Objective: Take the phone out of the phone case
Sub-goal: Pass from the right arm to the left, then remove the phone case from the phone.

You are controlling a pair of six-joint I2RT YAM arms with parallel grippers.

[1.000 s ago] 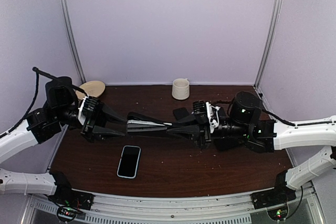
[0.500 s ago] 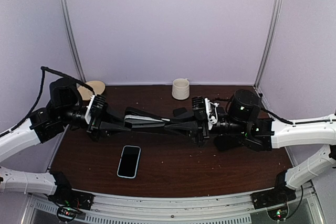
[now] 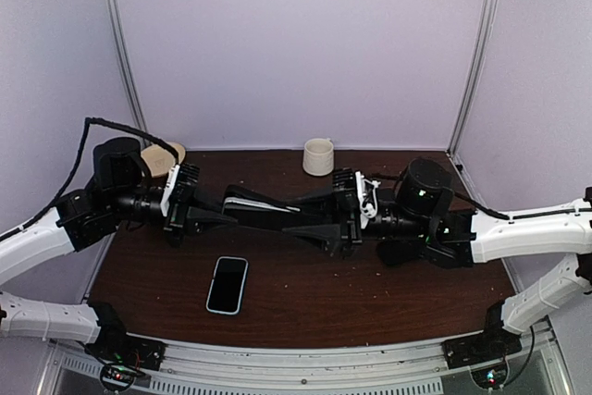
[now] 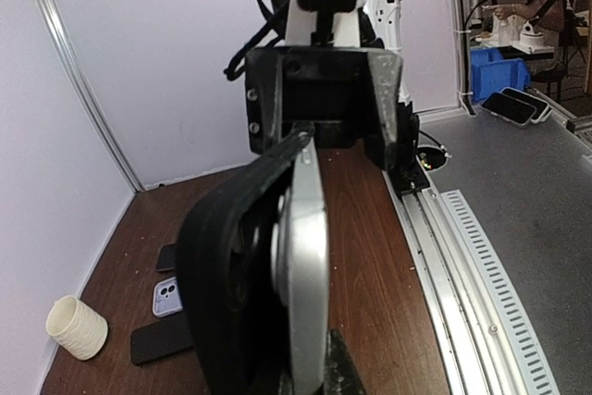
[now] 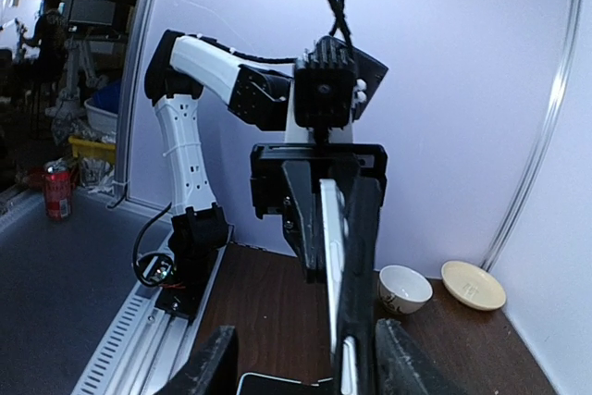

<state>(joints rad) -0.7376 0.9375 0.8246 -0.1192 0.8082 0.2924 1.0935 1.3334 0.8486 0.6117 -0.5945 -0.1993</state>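
The phone case (image 3: 264, 212) hangs in the air between the two arms. It lies in front of the cup (image 3: 318, 156) and somewhat to the cup's left, well above the table (image 3: 370, 307).

The left gripper (image 3: 220, 214) is clamped tight on the end of the case farthest from the cup. In the left wrist view the black case bulges away from the phone (image 4: 302, 256). The phone's pale edge stands upright beside the case, and both run down together into the grip. The phone is only partly out of the case: at the far end they remain pressed together, while toward the held end the case's rim bulges off the phone.

The right gripper (image 3: 296, 216) sits at the end of the case nearer the cup, with its jaws standing well apart. In the right wrist view its fingers (image 5: 215, 365) flank the edge-on phone and case, and the near finger shows clear space beside it. Whether the other finger touches the case cannot be told.

A second phone (image 3: 228, 284) lies flat on the table, screen up, farther in front of the cup than the held case and to the cup's left. A tan dish (image 3: 166, 154) rests far to the cup's left, level with it at the back edge of the table. In the left wrist view a flat dark item (image 4: 159, 341) lies close beside the cup; what it is cannot be told.
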